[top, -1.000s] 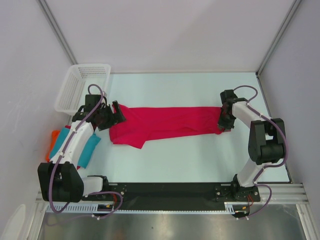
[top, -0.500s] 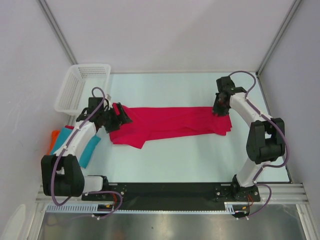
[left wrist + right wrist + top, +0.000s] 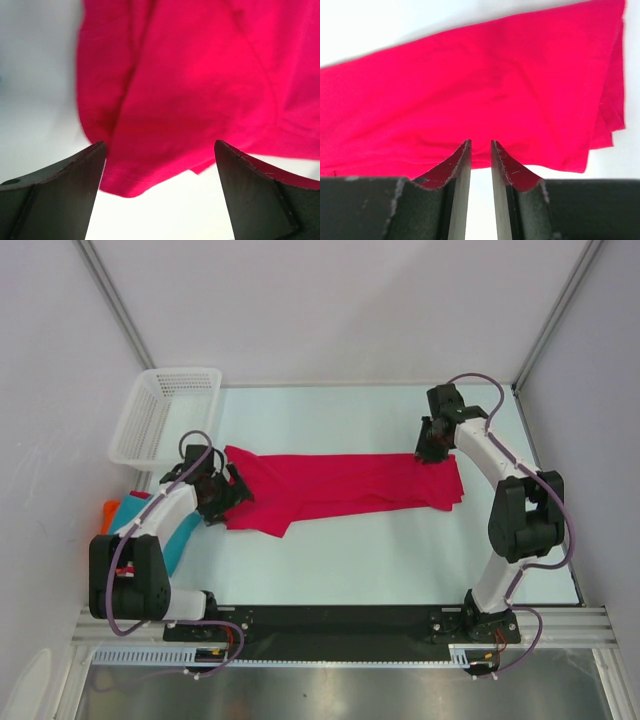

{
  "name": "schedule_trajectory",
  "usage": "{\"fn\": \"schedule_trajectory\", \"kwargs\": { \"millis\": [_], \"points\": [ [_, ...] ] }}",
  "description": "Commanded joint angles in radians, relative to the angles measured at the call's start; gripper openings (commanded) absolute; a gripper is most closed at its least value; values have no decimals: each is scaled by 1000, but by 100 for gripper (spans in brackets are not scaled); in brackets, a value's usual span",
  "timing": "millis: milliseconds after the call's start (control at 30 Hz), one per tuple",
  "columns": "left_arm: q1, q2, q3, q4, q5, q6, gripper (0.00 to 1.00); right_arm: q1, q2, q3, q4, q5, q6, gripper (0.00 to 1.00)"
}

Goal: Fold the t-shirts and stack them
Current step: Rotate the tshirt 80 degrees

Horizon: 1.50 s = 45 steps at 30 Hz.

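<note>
Left claw gaping, empty; right claw barely parted, empty.
Crimson-pink t-shirt lies flat, long axis running left to right between both claws.

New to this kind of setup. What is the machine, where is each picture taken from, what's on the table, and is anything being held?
Two robot arms are bolted at the near edge of a table. One picture looks down on both from above; the other two come from a camera on each wrist, showing that arm's own fingers. A crimson t-shirt lies stretched out flat. A teal t-shirt and an orange t-shirt sit at the left edge, near a white basket. The left gripper is wide open at the crimson shirt's left end; the right gripper, only narrowly open, is at its right end. Neither visibly holds anything.
</note>
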Motion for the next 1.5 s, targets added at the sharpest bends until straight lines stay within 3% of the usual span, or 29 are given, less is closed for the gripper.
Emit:
{"fn": "schedule_trajectory", "kwargs": {
  "millis": [0,200,500,567,633,700,733,933,1467],
  "points": [
    [-8,-21,10,-49,-144,-54,95,-1,14,47,6,-56,-23,27],
    [-29,17,-30,-28,-224,-100,95,-11,-13,44,4,-81,-31,28],
    [-80,163,-59,61,-207,-159,94,-21,-50,45,0,-95,-28,28],
    [-87,181,-59,84,-198,-166,90,-28,-53,42,0,-89,-28,28],
    [-97,200,-59,106,-169,-167,77,-33,-55,39,-2,-87,-28,28],
    [-100,213,-59,141,-155,-169,18,-36,-50,38,0,-87,-28,28],
    [-100,219,-53,140,-129,-175,0,-36,-47,36,-2,-87,-28,28],
    [-100,246,39,98,-138,-187,0,-37,-35,39,0,-86,-26,28],
    [0,492,663,-138,-221,-121,0,-57,-36,50,-16,-70,-34,28]
  ]
}}
